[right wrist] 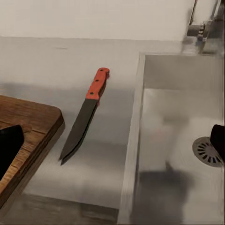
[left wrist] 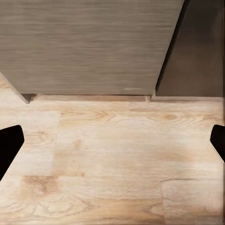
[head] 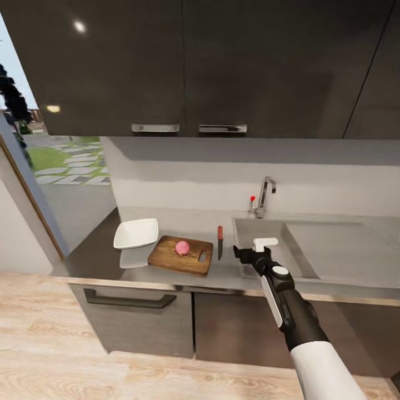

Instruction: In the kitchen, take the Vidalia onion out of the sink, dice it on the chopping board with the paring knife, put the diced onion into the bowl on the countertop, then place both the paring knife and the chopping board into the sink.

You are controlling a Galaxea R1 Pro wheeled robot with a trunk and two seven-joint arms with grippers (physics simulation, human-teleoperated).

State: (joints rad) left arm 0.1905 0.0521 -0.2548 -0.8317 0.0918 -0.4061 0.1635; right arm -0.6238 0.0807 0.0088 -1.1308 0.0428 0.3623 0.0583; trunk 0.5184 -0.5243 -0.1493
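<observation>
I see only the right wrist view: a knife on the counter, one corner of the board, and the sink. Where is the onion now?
Observer: The onion lies on the board, whole, near its middle.
Operator: Good. And where is the bowl?
Observer: The bowl sits on the countertop, just left of the board, on the side away from the sink.
Operator: What is the left gripper doing?
Observer: The left gripper is open and holds nothing. It points at the wooden floor in front of the cabinets.
</observation>
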